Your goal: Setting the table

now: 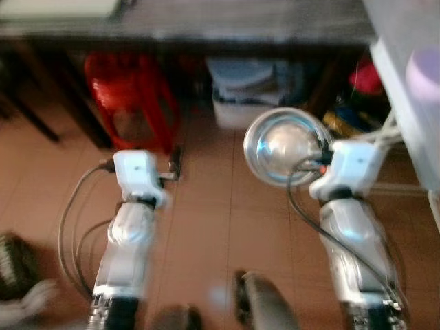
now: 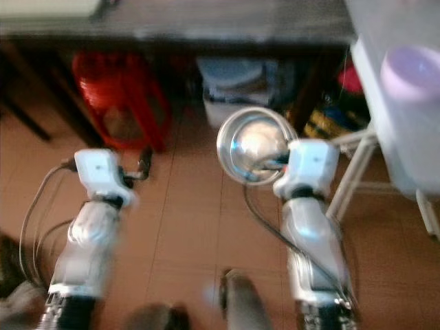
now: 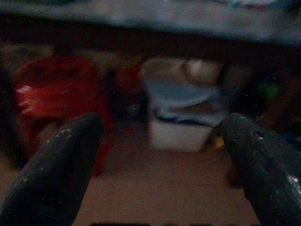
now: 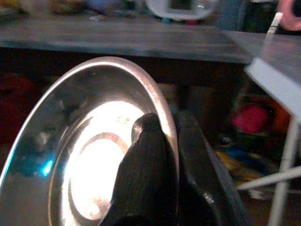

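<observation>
Right claw (image 4: 164, 155) clamped on the rim of a steel bowl (image 1: 285, 146), one finger inside, one behind, bowl held tilted on edge, hollow facing the head camera, well above the tiled floor (image 1: 206, 234). Left claw (image 3: 162, 155) carrying nothing, fingers spread wide apart, pointed at the shadow under the table (image 1: 206, 24). Table edge running across the far side, dark top seen blurred from near and above. Beneath it a red stool (image 1: 130, 96) on the left and a white tub (image 1: 251, 93) in the middle. On the right, a pale folding table (image 2: 385, 117) with a lilac cup (image 2: 412, 72) on it.

Step in hand, by the look of it: carrying the bowl to the table, placing not yet begun. Next move likely calls for closing in on the far edge, raising the right arm above the top, turning the bowl level, then setting it down on a bare patch before letting go. Head views blurred, so probably walking.
</observation>
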Available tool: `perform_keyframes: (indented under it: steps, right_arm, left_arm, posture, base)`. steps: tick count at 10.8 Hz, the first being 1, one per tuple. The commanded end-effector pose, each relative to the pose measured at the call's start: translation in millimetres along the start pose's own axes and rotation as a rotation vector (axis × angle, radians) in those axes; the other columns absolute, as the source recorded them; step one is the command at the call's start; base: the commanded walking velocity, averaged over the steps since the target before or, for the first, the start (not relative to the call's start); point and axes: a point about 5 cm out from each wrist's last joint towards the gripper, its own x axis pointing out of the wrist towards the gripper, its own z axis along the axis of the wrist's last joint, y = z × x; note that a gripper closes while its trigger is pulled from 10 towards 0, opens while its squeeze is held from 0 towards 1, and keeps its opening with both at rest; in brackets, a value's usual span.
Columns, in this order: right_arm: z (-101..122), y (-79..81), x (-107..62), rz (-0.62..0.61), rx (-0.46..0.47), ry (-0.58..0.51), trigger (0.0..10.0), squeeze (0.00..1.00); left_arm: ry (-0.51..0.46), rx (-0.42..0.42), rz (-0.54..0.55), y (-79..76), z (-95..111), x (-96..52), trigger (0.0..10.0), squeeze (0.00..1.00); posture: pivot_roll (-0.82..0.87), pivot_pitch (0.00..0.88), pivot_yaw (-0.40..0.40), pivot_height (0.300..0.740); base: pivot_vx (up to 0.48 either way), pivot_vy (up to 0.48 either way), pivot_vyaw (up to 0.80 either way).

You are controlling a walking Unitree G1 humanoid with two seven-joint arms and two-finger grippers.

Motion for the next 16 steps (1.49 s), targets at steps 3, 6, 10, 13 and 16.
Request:
perform_keyframes:
  steps: [3, 6, 10, 13, 16]
  right_arm:
    - [7.8, 9.4, 7.7, 0.029, -0.016, -0.1, 10.0, 0.0]
    - [-0.3, 13.8, 8.4, 0.031, -0.001, -0.1, 10.0, 0.0]
    - [7.2, 13.4, 22.0, 0.017, 0.024, -0.128, 10.0, 0.0]
    - [10.7, 14.1, 30.5, 0.014, 0.041, -0.141, 10.0, 0.0]
    - [9.3, 22.4, 31.7, 0.032, 0.07, -0.136, 10.0, 0.0]
  left_arm:
    - [-0.008, -0.01, -0.012, 5.0, 0.0, -1.3, 10.0, 0.0]
    - [-0.006, -0.03, -0.021, 3.7, -1.9, 6.3, 10.0, 0.0]
    - [-0.007, -0.066, -0.128, -16.4, -3.6, 11.1, 10.0, 0.0]
    - [-0.02, -0.069, -0.155, -18.9, 0.2, 16.0, 10.0, 0.0]
    - [-0.023, -0.076, -0.176, -20.8, 1.0, 16.7, 10.0, 0.0]
  posture:
    - [-0.07, 0.047, 0.051, 0.74]
    - [-0.09, 0.013, 0.065, 0.74]
    - [-0.1, 0.034, 0.062, 0.74]
    - [-0.09, 0.052, 0.062, 0.74]
    - [-0.08, 0.053, 0.066, 0.74]
  base:
    - [0.48, 0.0, 0.0]
    - [0.48, 0.0, 0.0]
    - [0.48, 0.0, 0.0]
    - [0.48, 0.0, 0.0]
    - [0.48, 0.0, 0.0]
